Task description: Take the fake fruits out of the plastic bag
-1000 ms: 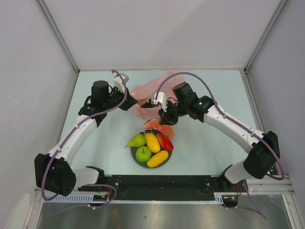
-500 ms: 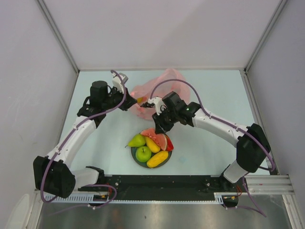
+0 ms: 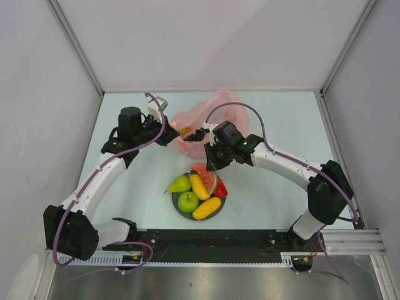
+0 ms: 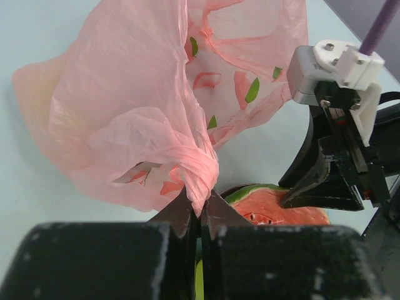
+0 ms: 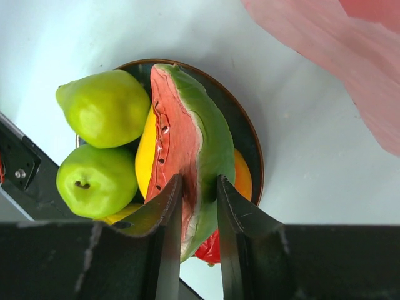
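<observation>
Pale table [image 3: 275, 119] is carrying a plate [image 5: 247, 134] already holding pear [image 5: 103, 106], apple [image 5: 97, 181] and yellow pieces [image 3: 200, 186], right claw [image 5: 200, 184] is pinching the watermelon slice [image 5: 187, 137] over it, left claw [image 4: 201, 209] is clamping the bunched pink bag [image 4: 125, 112], probably nearly emptied.

**Dark plate on a pale table, walled on three sides**

A dark round plate [image 3: 182, 214] sits on the pale blue-green table [image 3: 281, 187], in its near half and about midway between the sides. From the right wrist camera the plate shows a thin brown edge and a dark inside. Plain grey-white walls [image 3: 212, 44] close the table on the left, far and right, with slim metal posts [image 3: 75, 44] at the two far corners. A black rail [image 3: 212, 237] runs along the near edge, and a strip of brushed metal [image 3: 219, 284] lies just beyond it
</observation>
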You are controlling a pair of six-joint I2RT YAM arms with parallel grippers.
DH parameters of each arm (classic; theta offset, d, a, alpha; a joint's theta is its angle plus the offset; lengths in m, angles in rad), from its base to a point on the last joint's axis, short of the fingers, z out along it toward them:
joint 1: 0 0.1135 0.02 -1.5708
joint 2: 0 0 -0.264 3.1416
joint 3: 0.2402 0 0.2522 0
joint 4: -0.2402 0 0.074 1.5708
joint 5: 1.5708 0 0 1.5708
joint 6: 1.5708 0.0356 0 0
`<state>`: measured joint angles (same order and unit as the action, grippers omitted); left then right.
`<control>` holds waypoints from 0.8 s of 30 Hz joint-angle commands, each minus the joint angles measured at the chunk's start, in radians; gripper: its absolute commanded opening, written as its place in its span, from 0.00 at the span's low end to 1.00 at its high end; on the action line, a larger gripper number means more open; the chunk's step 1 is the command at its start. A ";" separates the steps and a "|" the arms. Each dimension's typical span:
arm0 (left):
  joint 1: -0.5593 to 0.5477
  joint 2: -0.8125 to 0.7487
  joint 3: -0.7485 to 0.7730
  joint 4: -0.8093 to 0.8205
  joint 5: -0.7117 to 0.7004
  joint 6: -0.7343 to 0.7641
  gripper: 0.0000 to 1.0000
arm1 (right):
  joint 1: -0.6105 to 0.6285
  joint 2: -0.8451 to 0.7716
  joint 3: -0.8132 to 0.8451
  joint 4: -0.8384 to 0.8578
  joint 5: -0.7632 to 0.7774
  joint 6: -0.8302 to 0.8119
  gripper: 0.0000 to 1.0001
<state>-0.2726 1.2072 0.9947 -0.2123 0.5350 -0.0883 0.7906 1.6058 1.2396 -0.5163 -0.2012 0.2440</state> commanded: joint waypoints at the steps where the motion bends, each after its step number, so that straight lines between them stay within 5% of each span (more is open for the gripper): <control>1: 0.004 -0.029 0.002 0.014 0.014 -0.019 0.00 | -0.007 0.003 -0.009 0.009 0.055 0.067 0.00; 7: 0.004 -0.051 -0.019 0.011 0.008 -0.013 0.00 | 0.007 0.008 -0.012 0.022 0.011 0.041 0.17; 15: 0.004 -0.057 -0.027 0.008 0.005 -0.004 0.00 | 0.030 0.013 -0.020 0.027 -0.044 -0.006 0.61; 24: 0.004 -0.041 -0.019 0.011 0.008 0.001 0.00 | 0.012 -0.030 -0.016 0.035 -0.046 -0.025 0.68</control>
<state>-0.2726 1.1770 0.9741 -0.2195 0.5346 -0.0891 0.8139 1.6119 1.2228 -0.5095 -0.2295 0.2409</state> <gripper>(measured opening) 0.009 0.679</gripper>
